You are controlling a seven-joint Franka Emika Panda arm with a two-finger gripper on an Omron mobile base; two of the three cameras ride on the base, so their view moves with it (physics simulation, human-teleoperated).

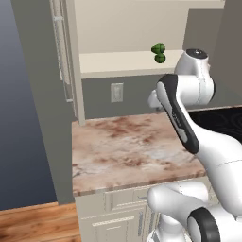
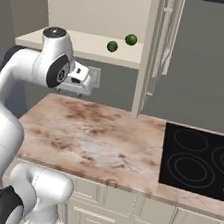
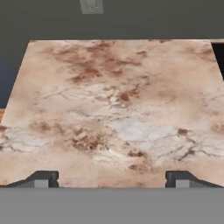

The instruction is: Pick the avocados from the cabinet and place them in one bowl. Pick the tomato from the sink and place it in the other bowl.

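Inspecting the open cabinet (image 1: 47, 94), we note both avocados (image 1: 159, 53) resting side by side on its shelf, while the pincer (image 3: 112, 179) hangs released and empty above the worktop (image 3: 113, 109), apparently awaiting its reach.

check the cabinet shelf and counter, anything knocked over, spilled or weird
Nothing stands out. The two avocados sit close together on the open cabinet shelf, the marble counter shows no spill, and the gripper hangs open above it holding nothing.
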